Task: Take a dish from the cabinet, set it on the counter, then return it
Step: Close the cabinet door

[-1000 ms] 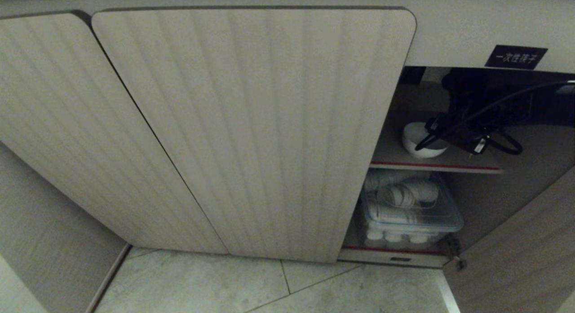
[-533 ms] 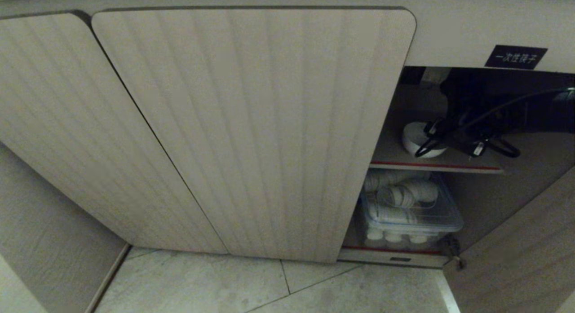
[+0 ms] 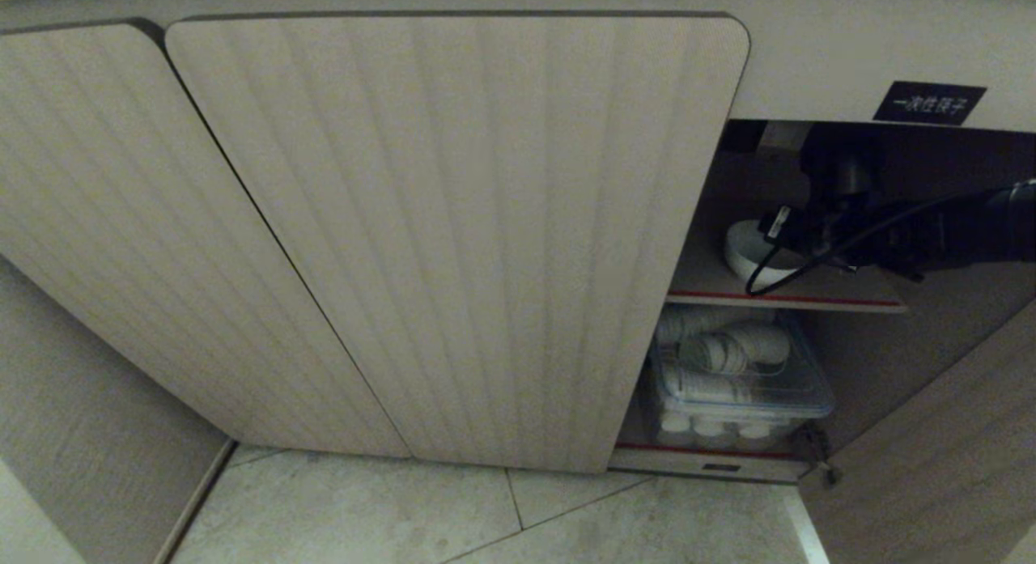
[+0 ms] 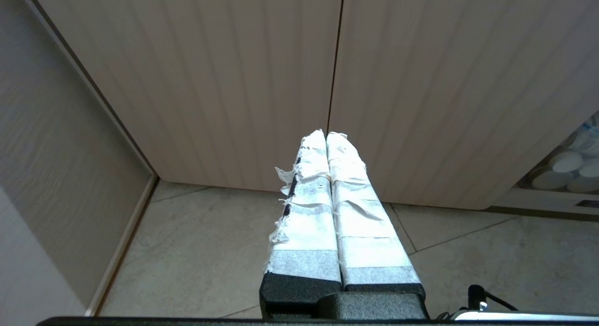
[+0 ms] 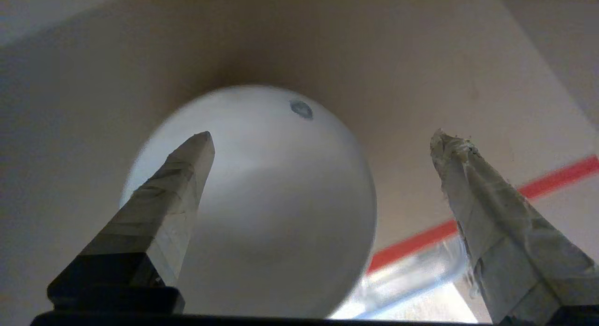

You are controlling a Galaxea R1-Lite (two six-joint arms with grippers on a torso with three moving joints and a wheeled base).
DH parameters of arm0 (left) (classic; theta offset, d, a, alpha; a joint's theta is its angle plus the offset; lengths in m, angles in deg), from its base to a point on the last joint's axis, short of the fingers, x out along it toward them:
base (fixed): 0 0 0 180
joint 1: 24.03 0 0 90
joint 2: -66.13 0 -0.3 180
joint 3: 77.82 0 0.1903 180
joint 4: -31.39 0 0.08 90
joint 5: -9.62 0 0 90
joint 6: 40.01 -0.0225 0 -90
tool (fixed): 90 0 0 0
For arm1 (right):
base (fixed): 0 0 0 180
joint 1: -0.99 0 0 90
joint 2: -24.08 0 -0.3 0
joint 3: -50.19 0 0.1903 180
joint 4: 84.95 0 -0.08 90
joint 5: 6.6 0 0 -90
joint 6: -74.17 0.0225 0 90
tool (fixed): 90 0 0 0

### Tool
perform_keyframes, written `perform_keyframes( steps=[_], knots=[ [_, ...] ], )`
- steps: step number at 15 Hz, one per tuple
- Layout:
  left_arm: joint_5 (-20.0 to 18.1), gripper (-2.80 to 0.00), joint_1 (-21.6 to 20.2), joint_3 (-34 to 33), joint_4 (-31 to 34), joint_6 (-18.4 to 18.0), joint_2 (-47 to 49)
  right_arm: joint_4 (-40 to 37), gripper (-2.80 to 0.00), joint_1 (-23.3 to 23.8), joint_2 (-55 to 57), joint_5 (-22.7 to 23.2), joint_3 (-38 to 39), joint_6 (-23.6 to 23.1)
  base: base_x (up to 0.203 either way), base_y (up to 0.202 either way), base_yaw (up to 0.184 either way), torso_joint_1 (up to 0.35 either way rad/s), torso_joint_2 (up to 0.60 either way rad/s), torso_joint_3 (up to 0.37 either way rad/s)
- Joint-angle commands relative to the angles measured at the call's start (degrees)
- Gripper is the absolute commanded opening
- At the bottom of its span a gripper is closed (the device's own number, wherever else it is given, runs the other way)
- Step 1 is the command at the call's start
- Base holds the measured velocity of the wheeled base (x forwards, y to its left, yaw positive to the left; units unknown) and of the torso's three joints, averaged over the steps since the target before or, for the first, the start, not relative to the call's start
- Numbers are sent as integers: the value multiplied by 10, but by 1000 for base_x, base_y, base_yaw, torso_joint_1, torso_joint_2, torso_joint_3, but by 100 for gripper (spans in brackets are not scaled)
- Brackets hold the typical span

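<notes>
Your dish sits on the upper, red-edged shelf inside the cabinet, whose right-hand compartment stands open. The right gripper is in that compartment just over the dish, spread wide and holding nothing. In the right wrist view one finger lies across the bowl's hollow and the other finger stands well outside the rim, so the wall looks set between them.

Expect a stiff, glazed ceramic bowl: light, slippery and liable to chip. Take it by the rim wall, one finger inside and one outside, and close gently but fully before lifting. Keep it level on the way out; the door edge and shelf lip are near.

The left gripper is parked low before the closed doors, clenched on nothing.
</notes>
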Motion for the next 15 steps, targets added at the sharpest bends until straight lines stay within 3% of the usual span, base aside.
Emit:
perform_keyframes(
  steps=[1,3,5,6,15],
  knots=[
    [1,-280,0,1,0,0,0,27,0,0,-3,-1,16,-7,0,0,0,0,0,0],
    [0,-280,0,1,0,0,0,44,0,1,-5,0,27,-21,0,0,0,0,0,0],
    [1,-280,0,0,0,0,0,106,0,1,-9,7,74,-52,0,0,0,0,0,0],
    [0,-280,0,1,0,0,0,130,-280,2,-12,13,87,-65,0,0,0,0,0,0],
    [0,-280,0,0,0,0,0,147,-280,1,-16,15,93,-68,0,0,0,0,0,0]
  ],
)
